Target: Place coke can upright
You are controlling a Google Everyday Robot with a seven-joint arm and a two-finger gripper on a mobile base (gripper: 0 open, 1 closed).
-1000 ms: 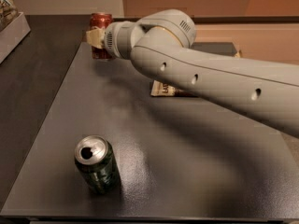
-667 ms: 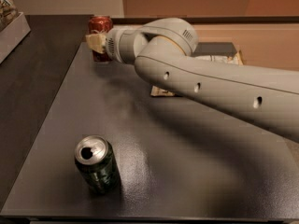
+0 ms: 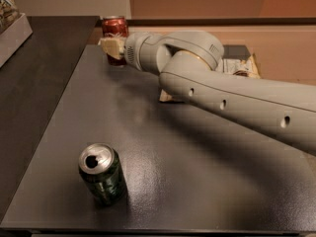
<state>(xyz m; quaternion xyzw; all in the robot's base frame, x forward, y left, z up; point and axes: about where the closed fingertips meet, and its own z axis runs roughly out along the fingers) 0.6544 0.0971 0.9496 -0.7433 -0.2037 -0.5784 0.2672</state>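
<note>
The red coke can (image 3: 114, 27) is held upright above the far left of the dark table (image 3: 197, 181), near its back edge. My gripper (image 3: 114, 51) is at the can's lower half and is shut on it, with one cream finger pad (image 3: 110, 47) in front of the can. The pale arm (image 3: 227, 98) reaches in from the right across the table. The can's base is visible below the gripper.
A dark green can with a silver top (image 3: 101, 174) stands upright at the front left of the table. A snack bag or packet (image 3: 239, 65) lies behind the arm at the back right. A box (image 3: 12, 28) sits on the dark counter at far left.
The gripper and the coke can have shifted slightly right and toward me together. The arm's elbow has swung right. The green can has not moved.
</note>
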